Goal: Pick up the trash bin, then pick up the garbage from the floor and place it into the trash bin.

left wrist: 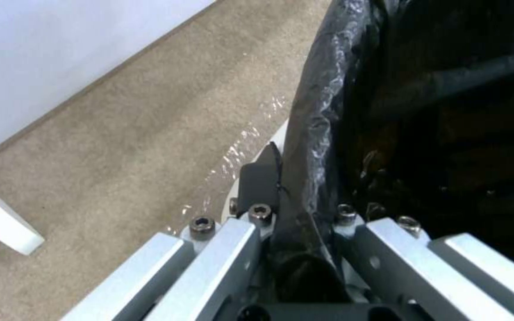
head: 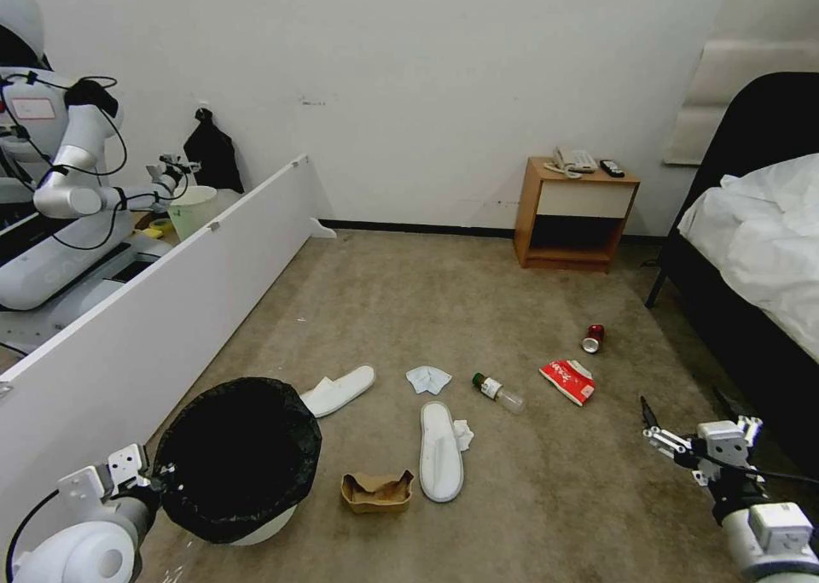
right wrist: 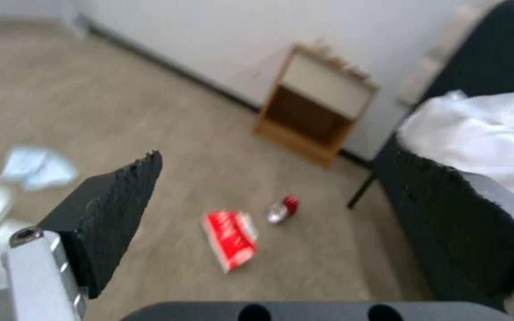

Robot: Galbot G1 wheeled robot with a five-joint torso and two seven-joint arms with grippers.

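Note:
The trash bin [head: 239,455], white with a black bag over its rim, is at the lower left of the head view. My left gripper [head: 158,480] is shut on its near rim. The left wrist view shows that gripper [left wrist: 310,178] pinching the bag-covered rim [left wrist: 310,116], with one finger [left wrist: 260,180] outside the wall. Garbage lies on the carpet: two white slippers [head: 339,390] [head: 440,451], a cardboard scrap [head: 376,491], tissues [head: 427,379], a green-capped bottle [head: 499,393], a red packet [head: 568,381] and a red can [head: 593,338]. My right gripper [head: 682,429] hangs open at the lower right, to the right of the packet [right wrist: 230,238] and can [right wrist: 283,209].
A long white panel [head: 171,301] runs along the left, with another robot [head: 60,182] and a pale green bin [head: 192,210] behind it. A wooden nightstand [head: 576,212] stands at the far wall. A black-framed bed [head: 759,241] lines the right side.

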